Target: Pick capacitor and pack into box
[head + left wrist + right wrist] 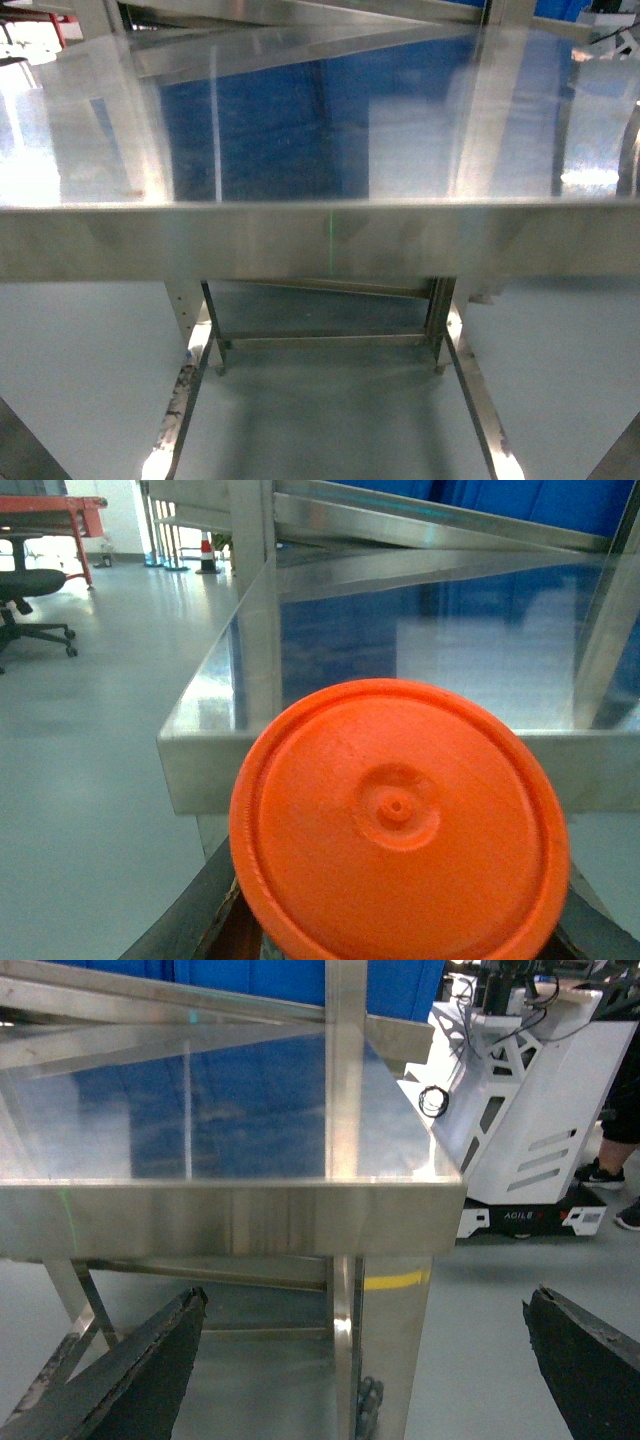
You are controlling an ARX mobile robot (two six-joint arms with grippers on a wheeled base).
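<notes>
We see the right gripper (365, 1360) held low before the steel table (230, 1215), its two dark fingers (130, 1375) spread wide, nothing between. Left wrist view: one orange disc (400, 815) fills the foreground; left jaws unseen, can't tell their state. "AGILE" reads on one white robot base (520, 1135). The orange disc is most likely the capacitor.
</notes>
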